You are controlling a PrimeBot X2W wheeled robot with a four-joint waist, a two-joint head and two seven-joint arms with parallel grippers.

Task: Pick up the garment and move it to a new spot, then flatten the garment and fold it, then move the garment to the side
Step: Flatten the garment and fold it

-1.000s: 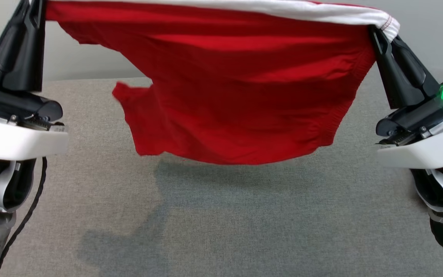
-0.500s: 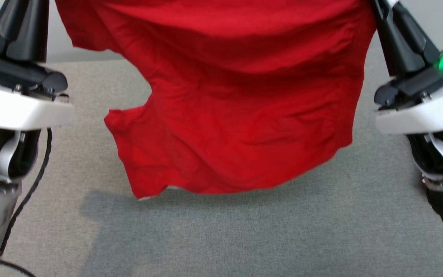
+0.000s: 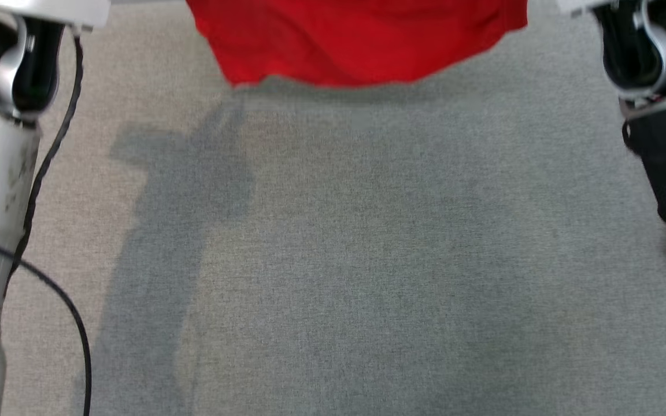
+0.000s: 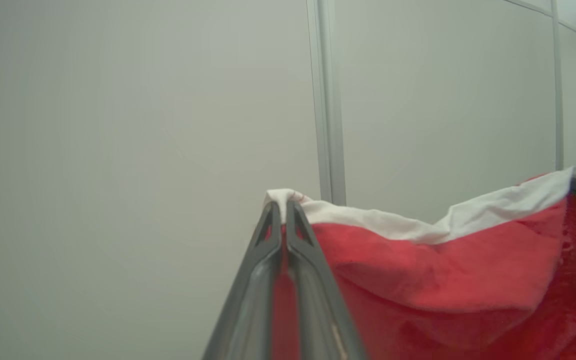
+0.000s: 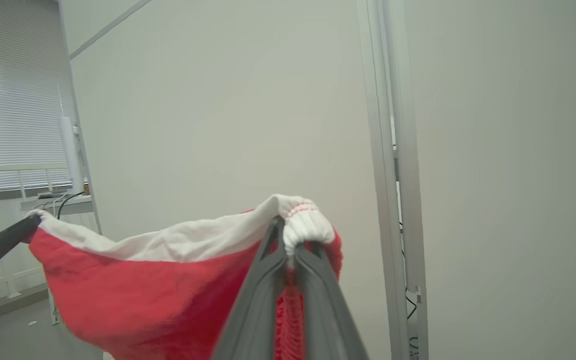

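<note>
Step in hand: pick-up/relocate. The garment (image 3: 356, 40) is airborne between both arms and not laid down yet. The left gripper (image 4: 283, 206) has its fingers pressed together, pinching one corner of the white-trimmed top edge. The right gripper (image 5: 288, 240) is likewise clamped, on a bunched wad of white striped trim at the other corner. The top edge sags a little between them and the red body hangs below. In the head view the lower hem hangs at the far middle over the grey padded surface (image 3: 367, 260), with its shadow (image 3: 240, 115) just beneath. It looks clear of the surface, but I can't confirm. Next, my read: lower both arms together at the chosen spot, hem down first, hold tension along the top edge while laying it out, and release only once it's flat. The bunched right corner will likely need smoothing.
</note>
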